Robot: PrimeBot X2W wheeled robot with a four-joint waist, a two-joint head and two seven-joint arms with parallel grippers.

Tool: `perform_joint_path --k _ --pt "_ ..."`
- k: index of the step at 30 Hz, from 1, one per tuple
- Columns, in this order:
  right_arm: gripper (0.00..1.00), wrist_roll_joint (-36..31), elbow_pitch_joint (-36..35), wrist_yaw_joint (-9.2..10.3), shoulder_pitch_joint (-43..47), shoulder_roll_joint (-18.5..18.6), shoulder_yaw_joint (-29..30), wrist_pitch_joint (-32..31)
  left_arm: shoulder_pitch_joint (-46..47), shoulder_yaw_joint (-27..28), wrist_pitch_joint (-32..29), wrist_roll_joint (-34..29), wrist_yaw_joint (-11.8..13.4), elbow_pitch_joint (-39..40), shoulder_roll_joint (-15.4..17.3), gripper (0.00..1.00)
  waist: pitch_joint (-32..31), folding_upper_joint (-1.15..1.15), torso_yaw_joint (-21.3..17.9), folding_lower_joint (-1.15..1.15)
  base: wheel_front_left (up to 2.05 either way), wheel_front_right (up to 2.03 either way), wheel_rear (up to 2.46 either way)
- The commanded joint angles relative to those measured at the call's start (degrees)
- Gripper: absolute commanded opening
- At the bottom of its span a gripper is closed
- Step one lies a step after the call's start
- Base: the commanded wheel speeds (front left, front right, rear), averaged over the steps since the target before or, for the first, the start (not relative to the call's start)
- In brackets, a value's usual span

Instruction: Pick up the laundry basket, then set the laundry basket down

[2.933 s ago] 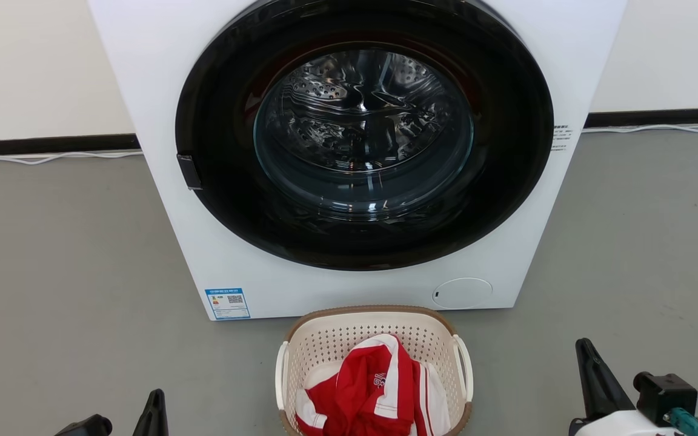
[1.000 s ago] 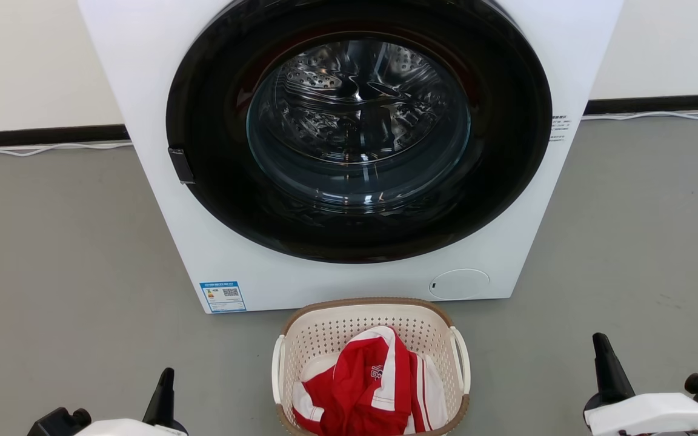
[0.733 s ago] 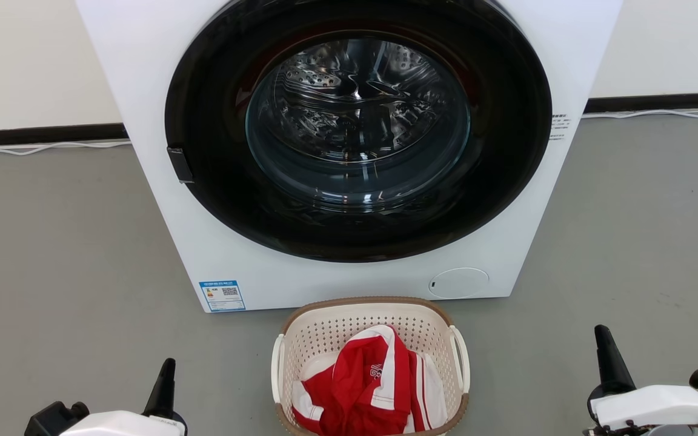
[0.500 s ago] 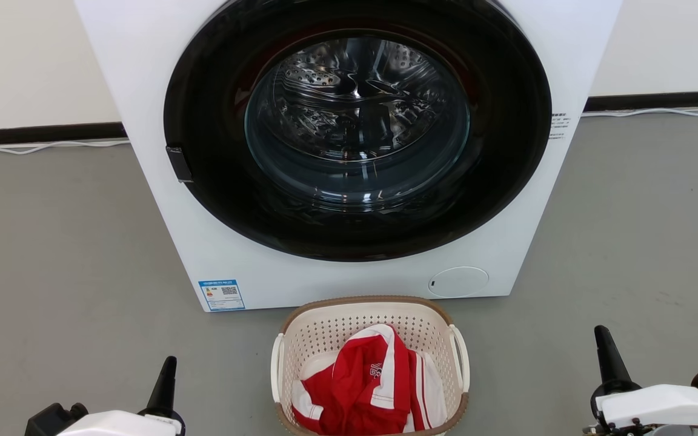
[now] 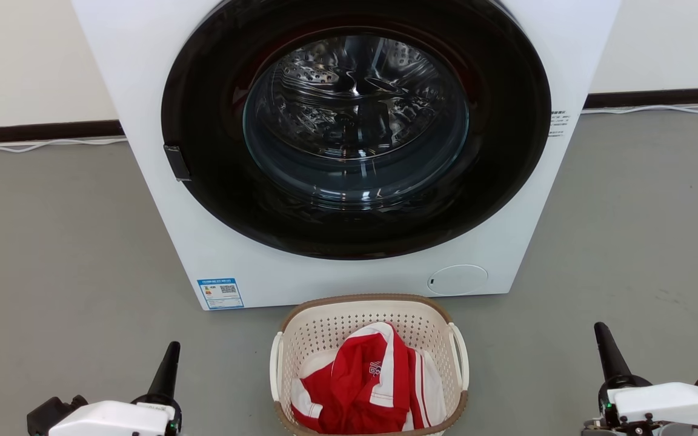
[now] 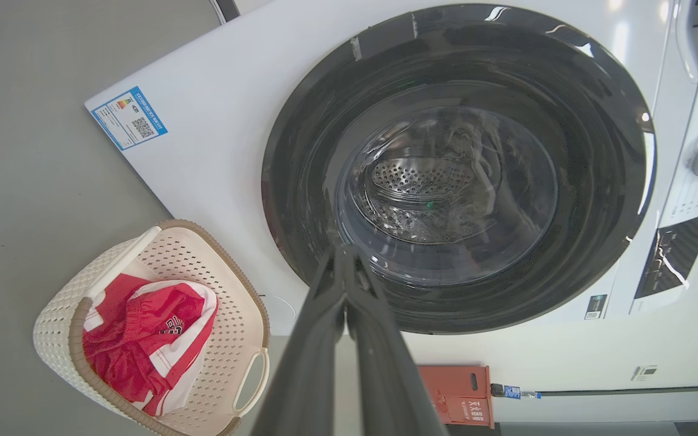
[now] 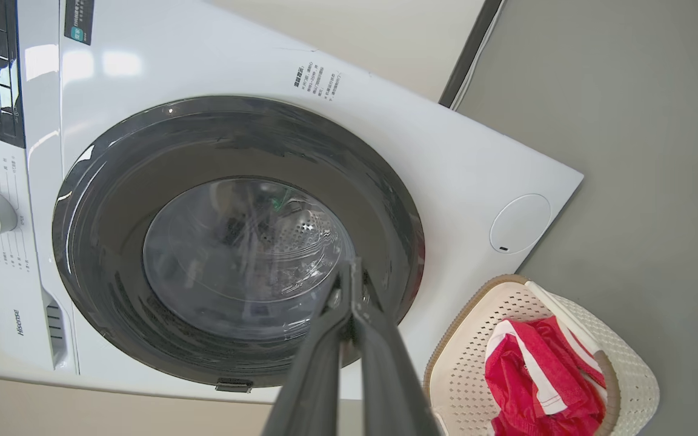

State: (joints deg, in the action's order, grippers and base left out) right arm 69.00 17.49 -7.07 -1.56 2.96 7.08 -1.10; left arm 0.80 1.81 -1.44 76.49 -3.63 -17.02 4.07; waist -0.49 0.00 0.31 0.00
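While the cream perforated plastic laundry basket (image 5: 325, 330) sits on the grey floor (image 5: 52, 242) | left gripper (image 6: 344, 254): fingers pressed together | right gripper (image 7: 354, 269): fingers pressed together

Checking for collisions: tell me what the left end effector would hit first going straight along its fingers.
Probably the round dark glass door of the white washing machine: the left end effector points at it, nothing between in the left wrist view; depth is unclear.

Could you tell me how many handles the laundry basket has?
2. On the cream perforated plastic basket: a left white handle and a right white handle, one on each side.
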Motion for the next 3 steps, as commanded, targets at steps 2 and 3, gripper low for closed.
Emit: perform_joint_path --k 2,3 --pt "0.0 3.1 -1.9 -0.33 -3.5 0.3 -0.9 -0.9 3.5 1.9 -0.6 2.2 -1.1 1.8 0.4 0.0 0.1 0.0 0.0 0.0 0.0 0.0 0.0" --pt "0.0 3.8 -2.0 -0.33 -3.6 0.3 -0.9 -1.0 3.5 2.0 -0.7 2.7 -1.2 1.9 0.3 0.0 0.1 0.0 0.0 0.0 0.0 0.0 0.0"
